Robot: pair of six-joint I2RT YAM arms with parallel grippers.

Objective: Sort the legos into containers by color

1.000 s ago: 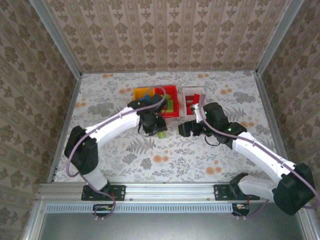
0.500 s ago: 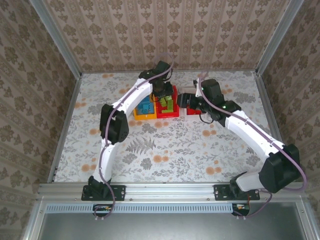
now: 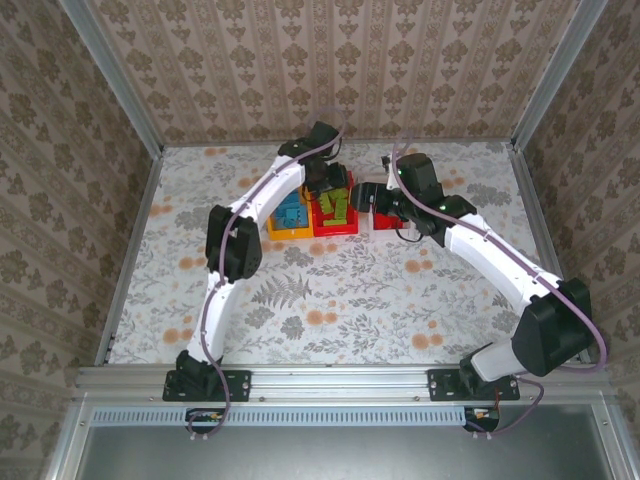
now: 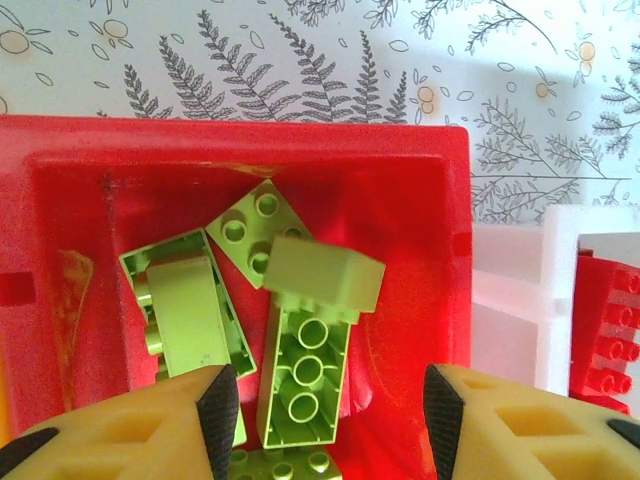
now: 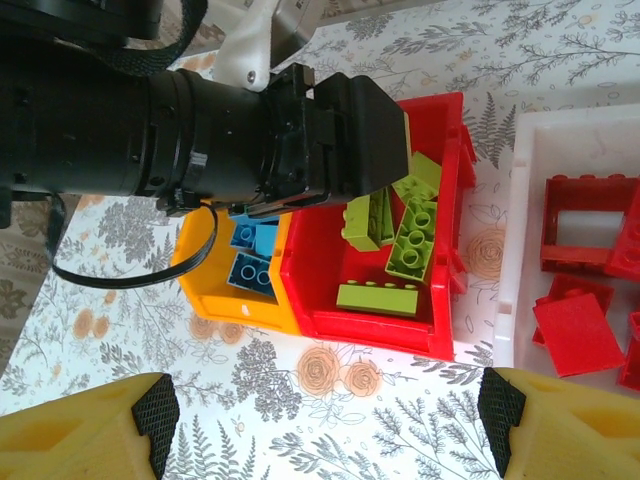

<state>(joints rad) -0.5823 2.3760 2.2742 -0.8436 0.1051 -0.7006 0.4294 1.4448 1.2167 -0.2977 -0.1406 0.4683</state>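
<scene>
- A tabletop point(image 3: 330, 290) covered in a pale fern-and-flower print fills a booth. Damask wallpaper walls rise on three sides, with metal rails along the edges.
- Three containers stand in a row near the middle of the far edge. From left to right they are an orange-yellow bin point(image 3: 276, 226), a red bin point(image 3: 338, 227) and a white bin point(image 5: 512, 250).
- The orange-yellow and red bins touch along their sides. The white bin stands just beside the red one, with a sliver of print showing between them in the right wrist view.
- Open tabletop runs from the row to the left edge, the right edge and the near edge where the arm bases sit. Only a narrow strip separates the row from the far wall.
- Green legos point(image 4: 305, 385) lie in the red bin. About five can be counted in the left wrist view: one long brick with its underside up, a short block resting on its end, a square studded piece, one on its side and one at the bottom edge.
- Blue legos point(image 5: 250, 270) lie in the orange-yellow bin. Several show, and part of the bin is hidden under the left arm.
- Red legos point(image 5: 575, 335) lie in the white bin. At least three can be counted.
- The left gripper point(image 4: 330, 412) hangs over the red bin, jaws apart and holding nothing, the green bricks lying loose below.
- The right gripper point(image 5: 328, 420) hovers at the row's near side, jaws spread wide and empty.
</scene>
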